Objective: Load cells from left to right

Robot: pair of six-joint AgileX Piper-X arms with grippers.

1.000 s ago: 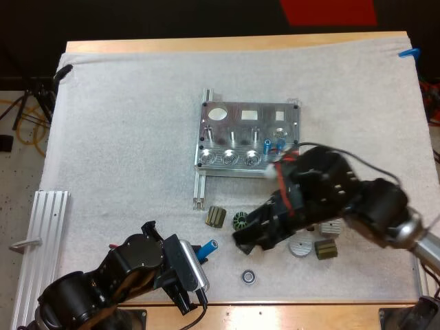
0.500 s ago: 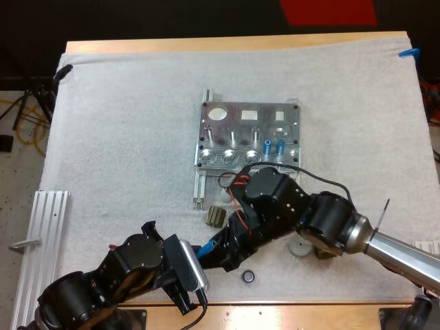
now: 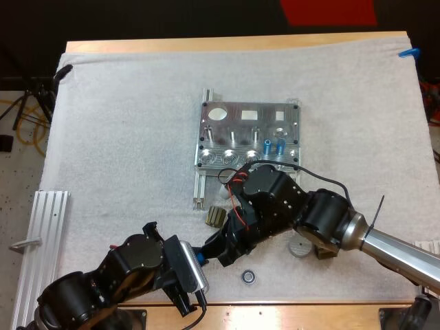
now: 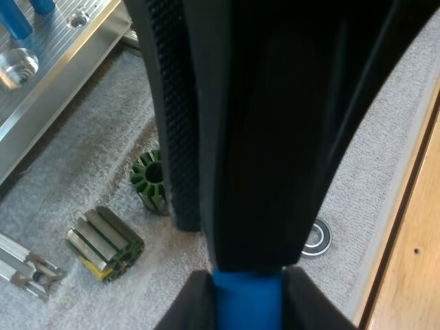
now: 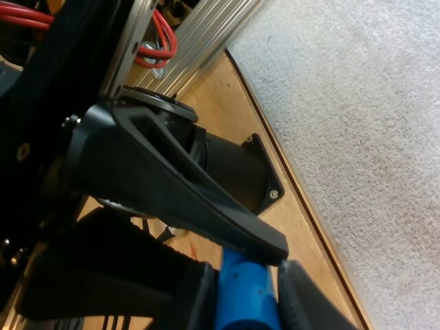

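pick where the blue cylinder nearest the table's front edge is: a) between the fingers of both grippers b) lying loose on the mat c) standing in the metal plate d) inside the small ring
a: each wrist view shows the blue cylinder pressed between that arm's own fingers, so the left gripper and the right gripper both hold it.

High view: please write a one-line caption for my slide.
Right gripper and left gripper hold a bright blue cylinder over the white mat, near the silver metal fixture.
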